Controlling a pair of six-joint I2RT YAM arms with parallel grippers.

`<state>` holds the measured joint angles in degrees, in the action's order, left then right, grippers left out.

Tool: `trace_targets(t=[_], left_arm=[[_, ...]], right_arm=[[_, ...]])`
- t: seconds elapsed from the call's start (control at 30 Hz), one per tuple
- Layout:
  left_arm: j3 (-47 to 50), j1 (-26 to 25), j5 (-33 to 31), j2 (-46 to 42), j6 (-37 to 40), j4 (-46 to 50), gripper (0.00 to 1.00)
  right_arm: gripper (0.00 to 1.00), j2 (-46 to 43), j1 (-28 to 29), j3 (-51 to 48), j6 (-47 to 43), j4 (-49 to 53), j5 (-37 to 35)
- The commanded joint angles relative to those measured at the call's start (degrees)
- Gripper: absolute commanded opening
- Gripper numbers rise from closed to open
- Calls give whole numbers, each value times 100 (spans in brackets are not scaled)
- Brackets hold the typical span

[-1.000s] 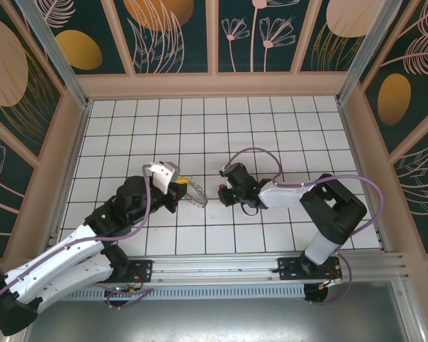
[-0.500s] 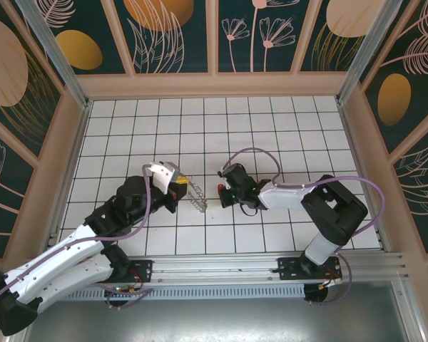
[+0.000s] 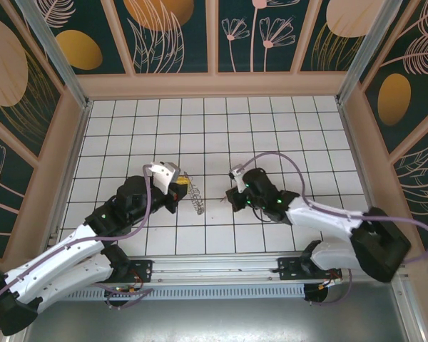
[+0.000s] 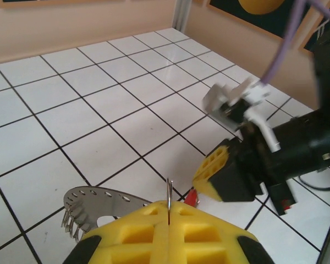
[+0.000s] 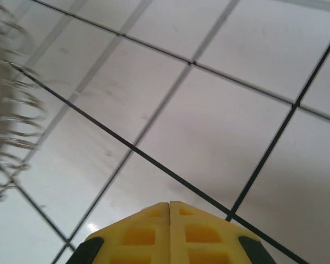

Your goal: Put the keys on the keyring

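Left gripper (image 3: 179, 185) sits left of centre over the white tiled table (image 3: 271, 135). Its jaws are closed on the keyring (image 3: 195, 195). On the left wrist cam I see the yellow fingers (image 4: 132, 234) pressed together, with a thin metal edge of the ring standing upright in the seam. The rest of the ring fans out to the left of the fingers, toothed edge and a row of small holes showing, hanging well above the tiles.

Right gripper (image 3: 231, 197) is just right of the ring, tips pointing left toward it, apart from it. On its wrist cam the yellow pads (image 5: 137, 231) meet flush with nothing visible in the seam. The ring's coils are a blur at the left edge of that view.

The key (image 4: 191, 196) shows as a small red head in the left wrist view, low between the two sets of yellow tips and just beside the right gripper's tip. I can't tell whether it's pinched there or lying on the tile.
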<state>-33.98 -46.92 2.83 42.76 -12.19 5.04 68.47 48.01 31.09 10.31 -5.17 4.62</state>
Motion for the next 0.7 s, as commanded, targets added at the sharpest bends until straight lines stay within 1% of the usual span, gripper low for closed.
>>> trace_targets(t=[0.0,0.17,0.27,0.33,0.4,0.57,0.67], left_arm=[[-310,30,485,127,228,-50,0],[-657,20,1461,424,675,21,0],[-736,19,2039,568,779,-98,0],[-803,8,2299,633,891,-80,0],[-961,-6,2411,720,1138,138,0],[-1383,-83,2925,821,1762,634,0],[-1551,-102,3132,927,1992,797,0]], right_arm=[[0,-1095,42,-521,-597,-753,533],[0,-2897,69,-1326,-907,-1568,1257],[0,-3514,71,-1470,-957,-1722,1498],[0,-3573,75,-1329,-1038,-1513,1593],[0,-3580,180,-1158,-1098,-1311,1606],[0,-3794,705,-974,-1369,-887,1101],[0,-3897,911,-1013,-1455,-919,1145]])
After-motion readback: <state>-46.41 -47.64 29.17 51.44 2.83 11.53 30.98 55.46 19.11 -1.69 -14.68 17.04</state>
